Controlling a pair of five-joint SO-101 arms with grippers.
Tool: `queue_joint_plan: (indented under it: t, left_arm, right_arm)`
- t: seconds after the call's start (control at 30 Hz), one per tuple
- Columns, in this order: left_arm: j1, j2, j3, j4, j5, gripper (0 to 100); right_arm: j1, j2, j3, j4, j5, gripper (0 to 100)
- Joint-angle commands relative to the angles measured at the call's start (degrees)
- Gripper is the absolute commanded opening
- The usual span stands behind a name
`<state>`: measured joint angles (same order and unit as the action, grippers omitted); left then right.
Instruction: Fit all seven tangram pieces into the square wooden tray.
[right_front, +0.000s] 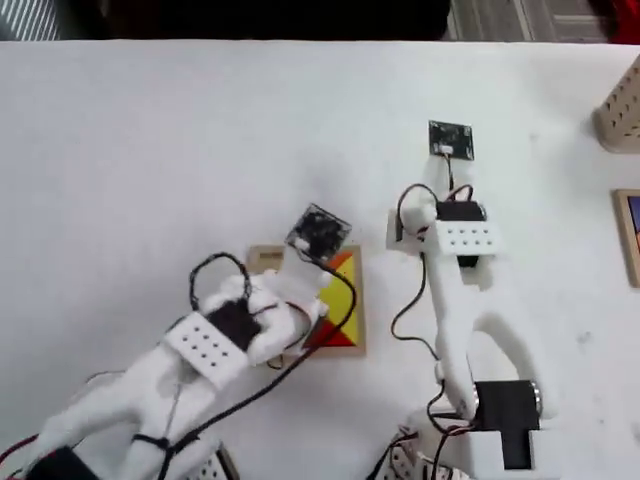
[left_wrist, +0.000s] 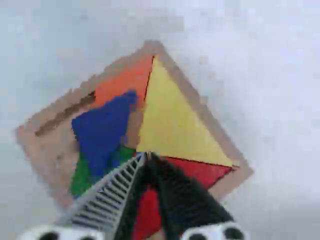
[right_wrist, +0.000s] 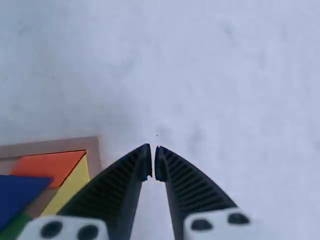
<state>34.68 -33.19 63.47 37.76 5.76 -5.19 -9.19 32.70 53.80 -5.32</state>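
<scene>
The square wooden tray (left_wrist: 205, 107) lies mid-table, also seen as the tray (right_front: 357, 300) in the high view. In it are a large yellow triangle (left_wrist: 172, 117), an orange parallelogram (left_wrist: 125, 80), a blue piece (left_wrist: 102, 132), a green piece (left_wrist: 80, 175) and a red triangle (left_wrist: 200, 170). A strip of bare wood shows beside the blue piece. My left gripper (left_wrist: 147, 157) is shut with nothing in it, its tips over the tray's middle. My right gripper (right_wrist: 152, 150) is shut and empty over bare table, just off the tray's corner (right_wrist: 95, 142).
The left arm (right_front: 225, 335) covers the tray's left half in the high view. The right arm (right_front: 462, 238) stands to the tray's right. A pegged wooden block (right_front: 622, 110) and another framed board (right_front: 630, 235) sit at the right edge. Cables trail near the front.
</scene>
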Motion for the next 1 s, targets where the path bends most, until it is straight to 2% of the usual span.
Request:
queue_joint_plan:
  t: [0.0,0.2,0.6,0.87,0.97]
  left_arm:
    - [1.63,6.99,-4.92,-3.60,0.62,2]
    - [0.75,16.66,-9.93,-3.34,0.35,2]
    - [-11.56,17.19,-10.99,-6.77,0.26,2]
    - [-11.21,16.75,-11.96,-6.42,0.26,2]
    - [-8.66,16.75,-14.07,-3.25,0.26,2]
  right_arm:
    - [0.48,-2.77,-0.62,-0.84,-0.53,1.8]
    - [0.31,-2.77,-0.62,-0.84,-0.53,1.8]
    - [-0.04,-2.33,-0.53,-0.66,-0.62,1.8]
    - [-0.13,-2.33,-0.44,-0.66,-0.62,1.8]
    - [-0.04,-2.42,-0.44,-0.66,-0.62,1.8]
